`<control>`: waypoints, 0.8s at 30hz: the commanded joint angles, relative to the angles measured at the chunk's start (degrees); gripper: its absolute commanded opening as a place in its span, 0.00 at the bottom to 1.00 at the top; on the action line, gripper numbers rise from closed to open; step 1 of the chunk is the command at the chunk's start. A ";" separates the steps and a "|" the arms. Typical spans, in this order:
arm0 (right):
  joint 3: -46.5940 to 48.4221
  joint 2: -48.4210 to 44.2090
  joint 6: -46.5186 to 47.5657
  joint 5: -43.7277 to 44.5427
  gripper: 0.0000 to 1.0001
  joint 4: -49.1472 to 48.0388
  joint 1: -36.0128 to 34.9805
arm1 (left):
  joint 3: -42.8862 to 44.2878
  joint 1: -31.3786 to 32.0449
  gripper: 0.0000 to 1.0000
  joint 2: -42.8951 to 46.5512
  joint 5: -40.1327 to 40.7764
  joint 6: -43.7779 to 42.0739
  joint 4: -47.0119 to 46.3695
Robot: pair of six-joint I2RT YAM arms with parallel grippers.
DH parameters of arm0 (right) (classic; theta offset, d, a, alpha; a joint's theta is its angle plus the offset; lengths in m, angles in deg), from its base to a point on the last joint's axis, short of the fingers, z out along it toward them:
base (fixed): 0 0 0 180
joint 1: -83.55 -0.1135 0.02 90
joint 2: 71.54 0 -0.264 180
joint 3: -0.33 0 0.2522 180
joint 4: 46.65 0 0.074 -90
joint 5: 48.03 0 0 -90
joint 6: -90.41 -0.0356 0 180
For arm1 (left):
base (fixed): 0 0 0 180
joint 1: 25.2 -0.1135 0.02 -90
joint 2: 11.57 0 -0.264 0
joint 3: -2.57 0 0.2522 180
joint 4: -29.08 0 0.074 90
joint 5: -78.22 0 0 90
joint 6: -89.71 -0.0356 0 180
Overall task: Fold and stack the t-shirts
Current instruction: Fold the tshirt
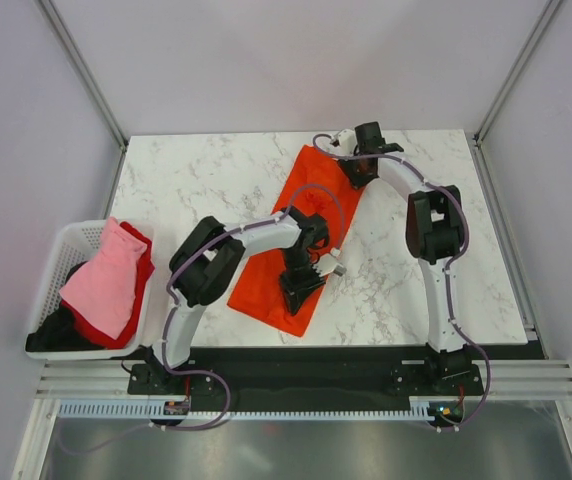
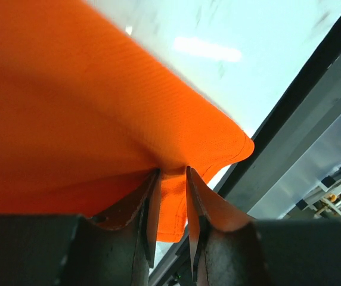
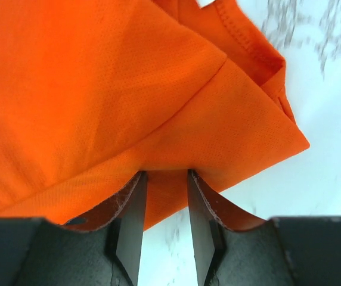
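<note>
A bright orange t-shirt (image 1: 269,282) lies folded lengthwise in a long diagonal strip on the marble table. My left gripper (image 1: 302,287) is at its near end. In the left wrist view the left gripper (image 2: 171,177) is shut on a hem corner of the orange t-shirt (image 2: 87,107), lifted off the table near the front edge. My right gripper (image 1: 360,166) is at the far end. In the right wrist view the right gripper (image 3: 166,177) is part open over a folded edge of the orange t-shirt (image 3: 99,89), near the collar.
A white lattice basket (image 1: 66,243) stands at the table's left edge. It holds a pink t-shirt (image 1: 104,282) on top of a red t-shirt (image 1: 140,268) and a black t-shirt (image 1: 52,336). The black front rail (image 1: 296,358) runs along the near edge.
</note>
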 commanded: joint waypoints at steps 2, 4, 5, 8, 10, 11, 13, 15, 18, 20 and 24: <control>9.52 5.63 -0.46 -1.33 0.41 2.05 -1.36 | 8.52 2.89 0.32 -5.79 -0.13 -0.04 -3.35; 13.55 8.00 -0.54 -1.59 0.41 1.87 -1.71 | 11.44 3.85 0.32 -8.08 -0.57 -0.04 -2.20; 14.97 8.88 -0.72 -1.76 0.41 1.79 -1.79 | 14.33 4.03 0.32 -8.78 -0.66 0.13 -1.15; 19.02 11.08 -1.42 -2.99 0.43 0.56 -2.41 | 19.60 5.26 0.33 -11.24 -1.71 0.31 0.79; 20.86 11.87 -2.21 -3.43 0.46 -1.20 -2.93 | 21.90 5.79 0.33 -12.38 -1.89 0.40 1.14; 21.48 12.14 -2.56 -3.52 0.47 -1.64 -2.94 | 23.74 6.23 0.33 -12.74 -1.72 0.31 1.40; 22.71 12.40 -3.00 -5.10 0.49 -2.34 -3.29 | 25.51 6.41 0.34 -13.44 -1.02 0.22 1.58; 23.16 11.62 -3.18 -5.63 0.49 -3.05 -3.64 | 27.71 6.32 0.35 -13.10 0.21 -0.21 2.02; 23.51 7.68 -5.46 -4.32 0.50 -3.57 -3.64 | 29.56 6.32 0.35 -7.75 0.48 -0.21 2.54; 22.11 3.72 -7.99 -2.74 0.51 -3.92 -2.94 | 30.78 6.23 0.38 0.12 1.44 -0.21 3.16; 13.43 -12.18 -17.48 -2.99 0.51 -5.07 -0.31 | 30.01 5.53 0.55 13.86 8.55 0.57 2.55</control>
